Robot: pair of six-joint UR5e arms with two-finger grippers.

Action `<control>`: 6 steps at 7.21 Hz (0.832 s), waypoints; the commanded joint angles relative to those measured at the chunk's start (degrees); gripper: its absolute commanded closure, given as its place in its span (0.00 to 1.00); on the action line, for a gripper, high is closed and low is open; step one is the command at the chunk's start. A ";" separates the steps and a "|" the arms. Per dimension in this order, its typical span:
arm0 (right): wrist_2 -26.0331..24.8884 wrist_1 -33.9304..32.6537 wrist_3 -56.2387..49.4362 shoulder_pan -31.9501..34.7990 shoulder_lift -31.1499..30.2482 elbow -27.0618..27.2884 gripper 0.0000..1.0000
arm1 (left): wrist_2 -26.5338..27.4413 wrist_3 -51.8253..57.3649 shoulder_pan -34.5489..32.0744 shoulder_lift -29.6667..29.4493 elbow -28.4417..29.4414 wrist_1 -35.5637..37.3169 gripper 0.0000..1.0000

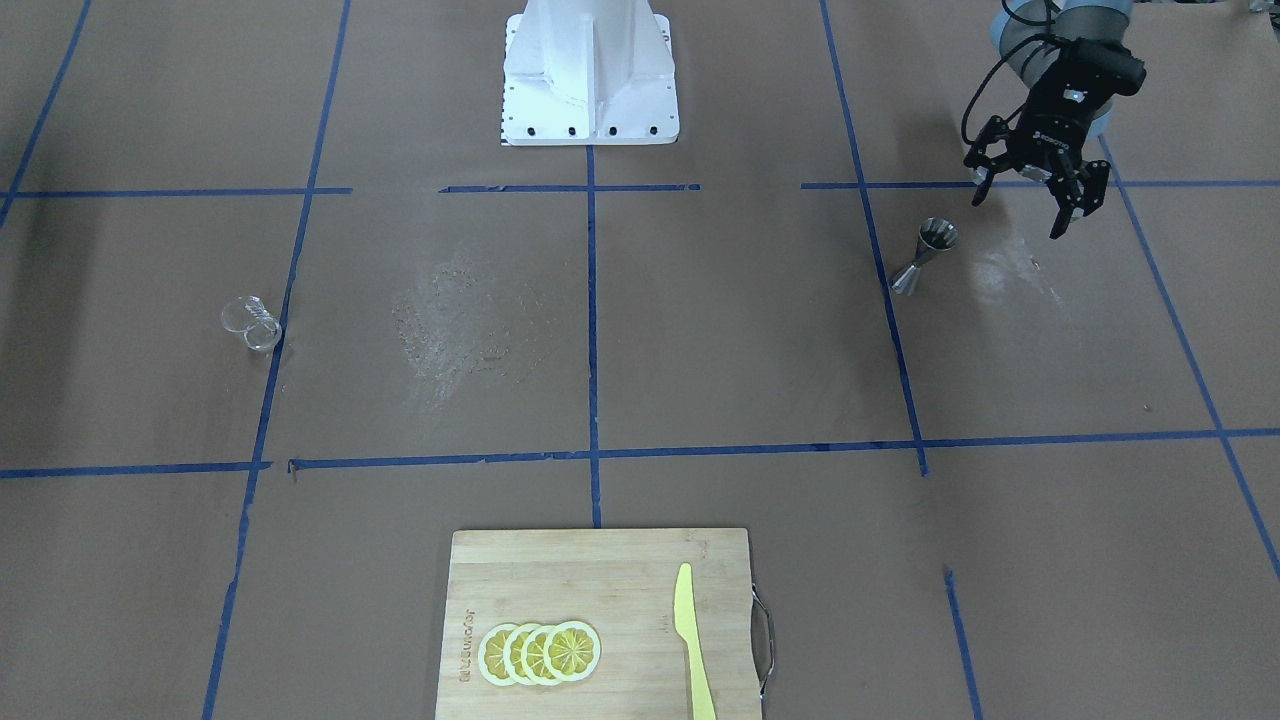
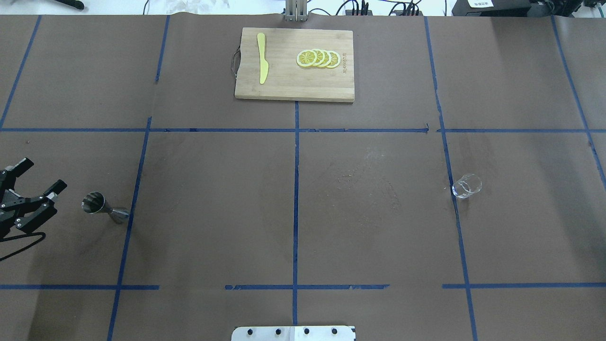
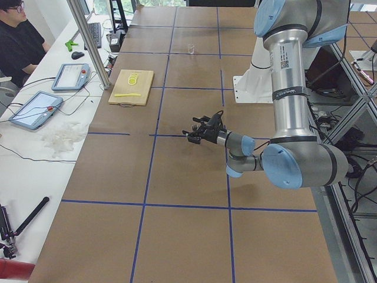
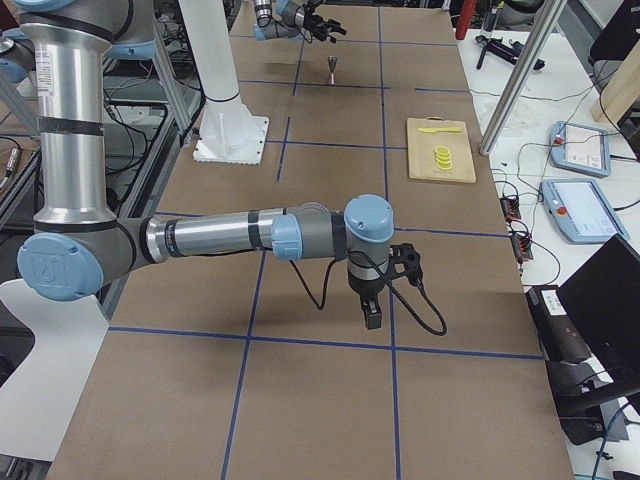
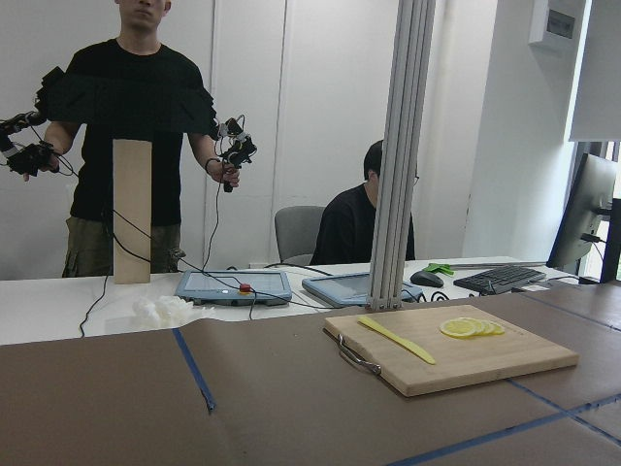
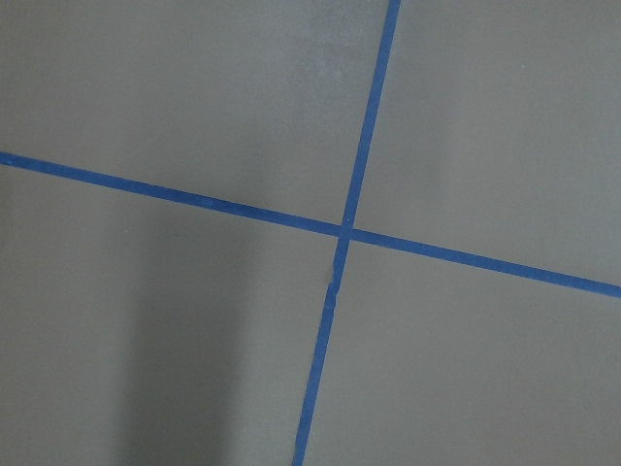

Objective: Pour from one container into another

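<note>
The clear glass cup (image 1: 252, 323) stands alone on the brown table, on the robot's right side, and shows as the cup (image 2: 466, 185) from overhead. The steel hourglass jigger (image 1: 925, 255) stands upright on the robot's left side, seen from overhead as the jigger (image 2: 104, 207). My left gripper (image 1: 1025, 205) hovers open and empty a short way outboard of the jigger, not touching it; from overhead the left gripper (image 2: 47, 173) points past it. My right gripper (image 4: 372, 305) shows only in the exterior right view, low over bare table far from the cup; it is open and empty.
A wooden cutting board (image 1: 560, 575) lies at the operators' edge, carrying several lemon slices (image 1: 540, 652) and a yellow knife (image 1: 690, 640). The white robot base (image 1: 590, 70) sits at mid-table. Blue tape lines grid the brown paper. Operators and tablets are beyond the far edge.
</note>
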 commanded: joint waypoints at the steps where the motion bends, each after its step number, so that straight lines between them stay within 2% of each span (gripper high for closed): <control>1: 0.00 0.00 -0.09 0.00 -0.03 -0.20 0.00 | -23.21 2.91 -17.48 0.98 -0.01 8.46 0.01; 2: 0.00 0.00 -0.09 0.00 -0.21 -0.29 0.00 | -33.75 10.34 -27.32 -0.07 -0.02 14.87 0.01; 4: 0.00 0.00 -0.09 0.00 -0.38 -0.20 0.00 | -52.58 17.67 -43.96 -5.24 -0.02 32.87 0.01; 6: 0.00 0.00 -0.09 0.00 -0.65 -0.29 0.00 | -66.67 29.76 -58.11 -9.82 -0.02 51.76 0.01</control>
